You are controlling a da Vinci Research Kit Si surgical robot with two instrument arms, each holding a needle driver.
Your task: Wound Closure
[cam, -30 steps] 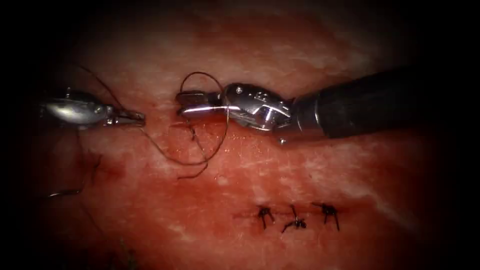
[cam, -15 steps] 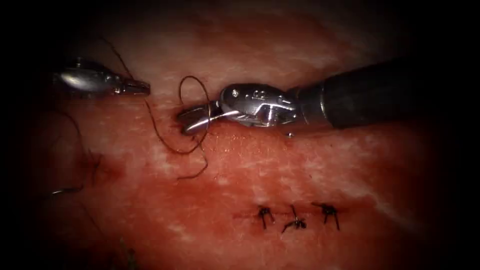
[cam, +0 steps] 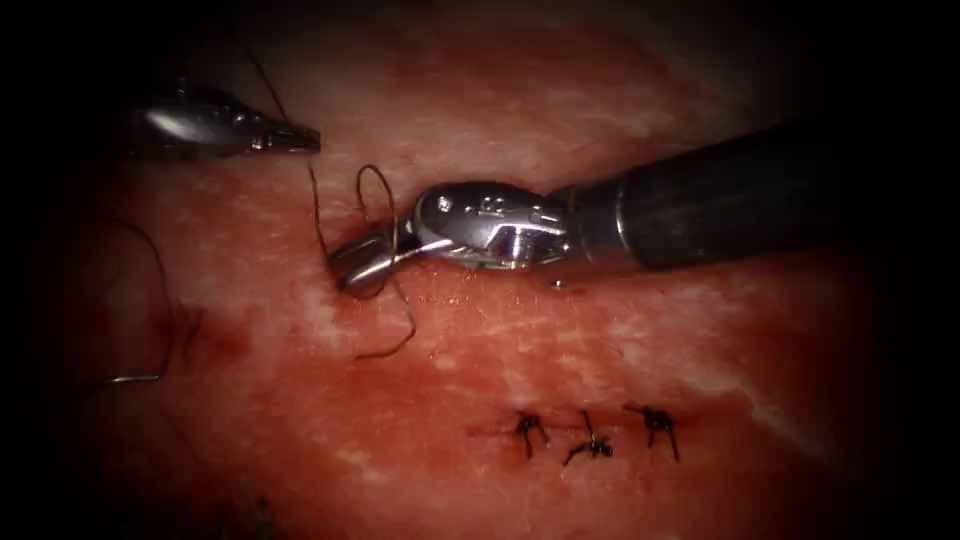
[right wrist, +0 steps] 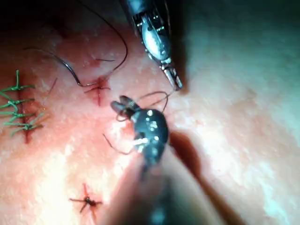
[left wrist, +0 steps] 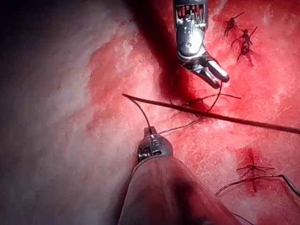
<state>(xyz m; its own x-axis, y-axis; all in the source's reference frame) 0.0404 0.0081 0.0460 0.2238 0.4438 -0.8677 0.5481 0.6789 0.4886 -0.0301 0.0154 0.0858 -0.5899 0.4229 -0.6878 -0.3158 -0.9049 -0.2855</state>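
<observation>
Pressed together on the thread [cam: 318, 215] are the left tool's [cam: 290, 139] jaws, the strand running from their tip down to the right tool [cam: 350, 270]. Slightly parted are the right tool's jaws, with thread looped around them; whether anything is pinched cannot be told. Well left of both tools, the needle [cam: 150, 330] is seen lying free on the tissue [cam: 620, 340]. Beyond, below the right tool, 3 knots [cam: 590, 435] are seen.

We saw the right tool [right wrist: 123, 106] with thread [right wrist: 157, 95] looped around its jaws, the left tool [right wrist: 174, 80] gripping that thread, and the needle [right wrist: 65, 70] lying on the tissue [right wrist: 225, 122].
</observation>
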